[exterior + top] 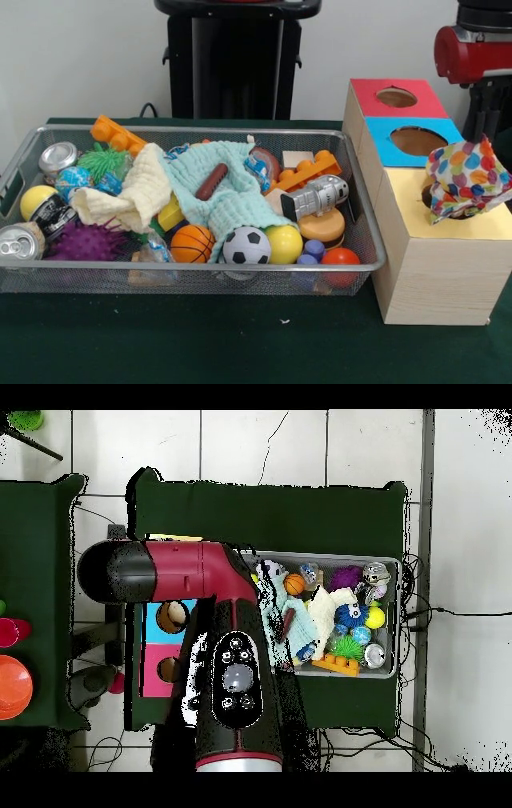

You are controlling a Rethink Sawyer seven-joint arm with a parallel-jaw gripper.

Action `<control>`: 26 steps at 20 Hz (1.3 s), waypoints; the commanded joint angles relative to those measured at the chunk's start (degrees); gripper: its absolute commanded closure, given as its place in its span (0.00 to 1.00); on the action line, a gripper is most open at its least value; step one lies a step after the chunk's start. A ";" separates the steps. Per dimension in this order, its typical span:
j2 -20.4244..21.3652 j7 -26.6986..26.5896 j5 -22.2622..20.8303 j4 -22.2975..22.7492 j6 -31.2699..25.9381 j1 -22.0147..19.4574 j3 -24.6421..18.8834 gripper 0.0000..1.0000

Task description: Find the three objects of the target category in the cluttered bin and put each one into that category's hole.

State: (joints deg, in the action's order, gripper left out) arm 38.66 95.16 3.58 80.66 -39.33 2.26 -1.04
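Overhead, I see the red and black arm [200, 634] spread across the boxes, hiding most of them. Across the table, the wire mesh bin [364, 204] sits on dark green cloth just left of the wooden box row [440, 280]. That row runs red top [416, 104] nearest me, blue top [396, 128] in the middle, yellow top [400, 196] farthest. One polka-dot fabric piece [464, 180] hangs from the gripper over the yellow box's hole [426, 198], covering nearly all of it, only a dark sliver showing at its left. Inside the bin I make out a mint-green cloth [232, 200] and a pale-yellow cloth [132, 196] draped over the toys, a soccer ball [246, 246], a small basketball [192, 243] and a purple spiky ball [80, 240] along the far wall.
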 commanded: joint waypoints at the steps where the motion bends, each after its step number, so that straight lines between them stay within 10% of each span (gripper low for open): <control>1: -1.66 7.01 -1.28 1.28 1.49 -2.54 -0.50 1.00; 19: -1.61 7.76 -1.53 2.49 3.41 -3.03 -0.76 1.00; 20: -1.59 7.58 -1.42 2.69 3.62 -3.17 -0.99 0.00; 26: -1.65 7.54 -1.13 2.33 3.80 -3.19 -1.36 0.00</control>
State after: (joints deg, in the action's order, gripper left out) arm 38.67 95.16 3.12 80.65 -38.11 0.91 -0.97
